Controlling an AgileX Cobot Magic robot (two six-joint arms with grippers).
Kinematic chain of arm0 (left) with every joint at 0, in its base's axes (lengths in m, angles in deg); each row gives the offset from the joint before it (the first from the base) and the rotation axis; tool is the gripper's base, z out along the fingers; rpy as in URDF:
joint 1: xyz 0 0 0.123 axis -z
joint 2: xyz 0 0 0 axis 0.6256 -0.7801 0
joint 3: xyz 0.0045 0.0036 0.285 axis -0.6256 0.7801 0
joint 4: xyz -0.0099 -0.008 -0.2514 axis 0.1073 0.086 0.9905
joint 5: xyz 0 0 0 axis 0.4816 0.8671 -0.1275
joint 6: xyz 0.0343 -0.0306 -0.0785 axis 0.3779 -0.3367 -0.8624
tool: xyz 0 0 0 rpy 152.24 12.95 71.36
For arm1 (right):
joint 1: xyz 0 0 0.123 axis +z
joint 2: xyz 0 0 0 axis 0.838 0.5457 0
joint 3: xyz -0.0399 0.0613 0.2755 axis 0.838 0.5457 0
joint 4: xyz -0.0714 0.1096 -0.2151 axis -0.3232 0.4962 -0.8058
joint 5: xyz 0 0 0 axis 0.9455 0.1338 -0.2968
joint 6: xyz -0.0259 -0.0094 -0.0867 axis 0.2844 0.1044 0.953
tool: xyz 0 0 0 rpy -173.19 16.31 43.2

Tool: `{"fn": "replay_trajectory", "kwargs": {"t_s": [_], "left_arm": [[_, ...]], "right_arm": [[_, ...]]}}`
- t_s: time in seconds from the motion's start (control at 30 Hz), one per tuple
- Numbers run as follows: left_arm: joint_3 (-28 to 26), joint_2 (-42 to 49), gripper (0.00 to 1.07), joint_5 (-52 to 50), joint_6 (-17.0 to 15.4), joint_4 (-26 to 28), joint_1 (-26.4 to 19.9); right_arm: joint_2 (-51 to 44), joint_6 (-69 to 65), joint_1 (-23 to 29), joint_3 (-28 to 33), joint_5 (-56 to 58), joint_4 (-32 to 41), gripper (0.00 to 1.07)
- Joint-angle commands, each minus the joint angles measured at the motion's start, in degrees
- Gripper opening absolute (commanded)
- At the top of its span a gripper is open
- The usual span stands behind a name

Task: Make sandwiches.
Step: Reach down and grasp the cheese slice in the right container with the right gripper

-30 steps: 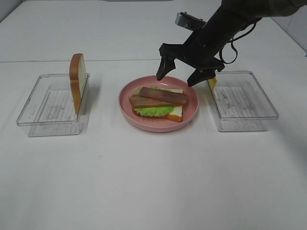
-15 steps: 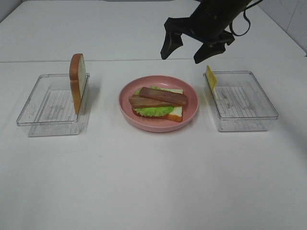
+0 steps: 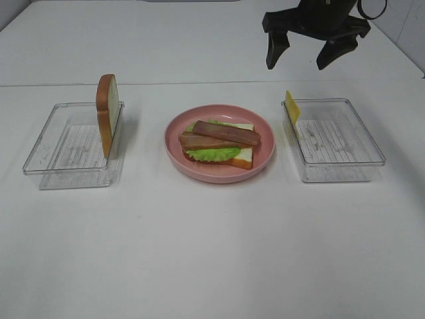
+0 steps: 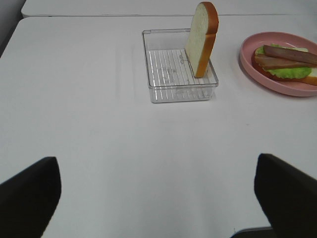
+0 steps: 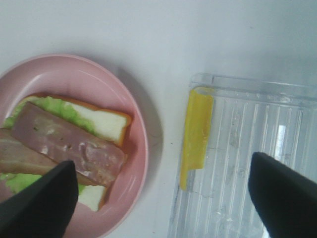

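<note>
The sandwich [image 3: 219, 141] lies on a round pink plate [image 3: 199, 174]: a bread slice, green lettuce and two bacon strips on top. It also shows in the right wrist view [image 5: 69, 144] and the left wrist view [image 4: 287, 62]. A second bread slice [image 3: 107, 113] stands upright in the left clear container [image 3: 66, 149]. A yellow cheese slice [image 3: 291, 109] leans on the left wall of the right clear container [image 3: 339, 143]. My right gripper [image 3: 297, 65] is open and empty, high above the table behind that container. My left gripper [image 4: 158, 198] is open and empty, out of the exterior view.
In the right wrist view the cheese [image 5: 195, 136] stands at the container's edge [image 5: 257, 148], beside the plate [image 5: 138, 148]. In the left wrist view the upright bread [image 4: 202, 37] is in its container [image 4: 168, 74]. The table is white.
My right gripper has risen from just above the plate and moved back and to the right, still open. The sandwich and the other things have not moved.
</note>
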Motion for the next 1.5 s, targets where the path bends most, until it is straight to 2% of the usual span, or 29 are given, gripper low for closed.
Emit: {"fn": "replay_trajectory", "kwargs": {"t_s": [0.03,0.1,0.6,1.23,1.33,1.37,1.43,1.47,1.5], "left_arm": [[0.2,1.1,0.98,-0.5,0.0,0.7,0.1],[0.2,1.1,0.98,-0.5,0.1,0.7,0.1],[0.2,1.1,0.98,-0.5,0.1,0.7,0.1],[0.2,1.1,0.98,-0.5,0.1,0.7,0.1],[0.2,1.1,0.98,-0.5,0.1,0.7,0.1],[0.2,1.1,0.98,-0.5,0.1,0.7,0.1],[0.2,1.1,0.98,-0.5,0.1,0.7,0.1],[0.2,1.1,0.98,-0.5,0.1,0.7,0.1],[0.2,1.1,0.98,-0.5,0.1,0.7,0.1]], "right_arm": [[1.9,-0.6,-1.4,-0.2,0.7,1.1,0.91],[4.2,-0.6,-3.0,-0.2,0.7,1.8,0.91],[10.5,-0.4,-3.1,-1.1,-2.3,3.7,0.88],[12.0,-0.4,-3.1,-1.4,-2.5,3.7,0.81],[12.0,-0.4,-3.1,-2.2,-1.8,3.7,0.77],[12.0,-0.7,-3.1,-2.9,-1.2,3.7,0.71],[12.0,-0.8,-3.1,-3.3,-1.1,3.7,0.68],[12.0,-0.9,-3.1,-3.4,-1.1,3.7,0.61],[12.0,-0.9,-3.1,-3.4,-1.1,3.7,0.61]]}}
